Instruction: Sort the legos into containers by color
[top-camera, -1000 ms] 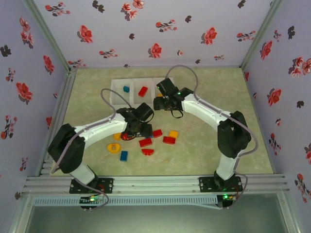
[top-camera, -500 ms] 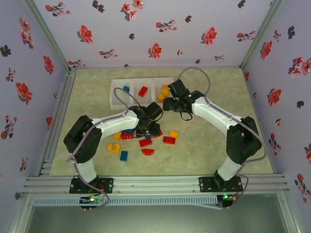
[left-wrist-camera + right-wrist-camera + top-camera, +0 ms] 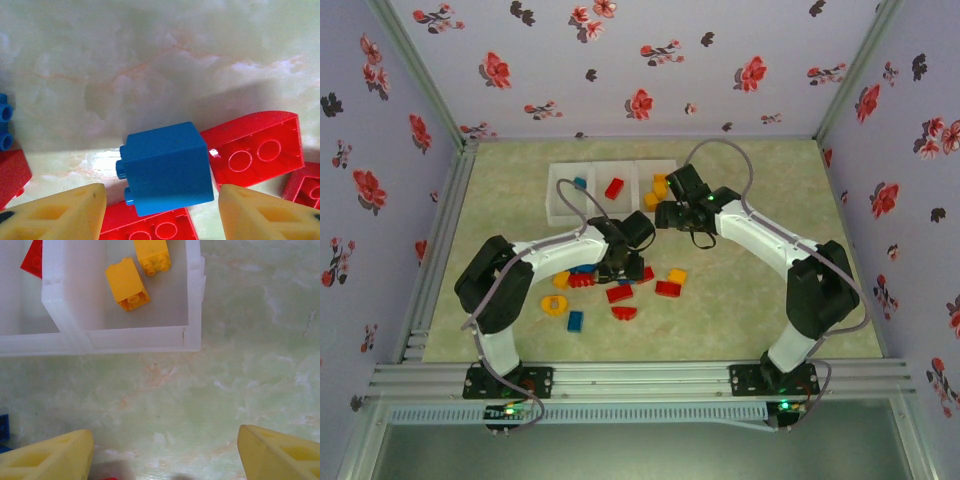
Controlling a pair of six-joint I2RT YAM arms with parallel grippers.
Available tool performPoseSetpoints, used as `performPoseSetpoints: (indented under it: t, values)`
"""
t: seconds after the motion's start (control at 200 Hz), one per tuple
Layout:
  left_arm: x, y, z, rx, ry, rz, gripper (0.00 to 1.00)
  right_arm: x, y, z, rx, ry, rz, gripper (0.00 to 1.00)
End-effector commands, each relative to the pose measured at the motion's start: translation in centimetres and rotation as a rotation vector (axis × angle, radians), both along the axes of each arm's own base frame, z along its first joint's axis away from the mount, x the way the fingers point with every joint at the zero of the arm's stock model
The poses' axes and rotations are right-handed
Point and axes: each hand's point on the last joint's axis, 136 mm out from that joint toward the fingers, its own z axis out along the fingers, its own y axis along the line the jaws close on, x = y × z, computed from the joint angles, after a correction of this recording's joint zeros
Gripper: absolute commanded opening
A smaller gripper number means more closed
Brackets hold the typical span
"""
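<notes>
In the left wrist view a blue brick (image 3: 165,167) lies on its side between my left gripper's (image 3: 162,212) open yellow fingers (image 3: 60,215), with a gap on each side. Red bricks (image 3: 255,150) lie against and under it. From above, the left gripper (image 3: 625,262) hangs low over the pile of loose legos (image 3: 619,293). The three joined white bins (image 3: 560,205) hold a blue brick (image 3: 579,183), a red brick (image 3: 614,187) and yellow bricks (image 3: 658,188). My right gripper (image 3: 165,450) is open over bare table just in front of the yellow bin (image 3: 192,300).
Loose on the table lie a yellow ring (image 3: 555,304), a blue brick (image 3: 575,320), a red half-round piece (image 3: 623,313), a red brick (image 3: 667,288) and a yellow brick (image 3: 677,275). Flowered walls enclose the table. The right half of the table is open.
The left gripper has moved right along the pile to the blue brick. The right gripper has shifted right, uncovering the yellow bricks.
</notes>
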Motion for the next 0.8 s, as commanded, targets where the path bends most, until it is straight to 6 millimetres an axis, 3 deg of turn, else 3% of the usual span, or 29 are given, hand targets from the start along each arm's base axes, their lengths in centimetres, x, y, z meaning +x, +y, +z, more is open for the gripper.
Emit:
performPoseSetpoints:
  t: [0.0, 0.3, 0.595, 0.795]
  values:
    - [0.2, 1.2, -0.4, 0.060, 0.002, -0.008, 0.62, 0.3, -0.3, 0.5, 0.011, -0.016, -0.020, 0.77]
    - [0.6, 2.4, -1.1, 0.134, 0.006, -0.019, 0.59, 0.5, -0.2, 0.7, 0.007, -0.018, -0.020, 0.77]
    - [1.0, 1.6, -1.2, 0.117, 0.002, -0.047, 0.69, 0.5, -0.3, 0.7, 0.000, -0.016, -0.020, 0.77]
    - [1.3, 0.9, -0.9, 0.093, -0.006, -0.062, 0.70, 0.5, -0.4, 0.6, -0.008, -0.016, -0.020, 0.77]
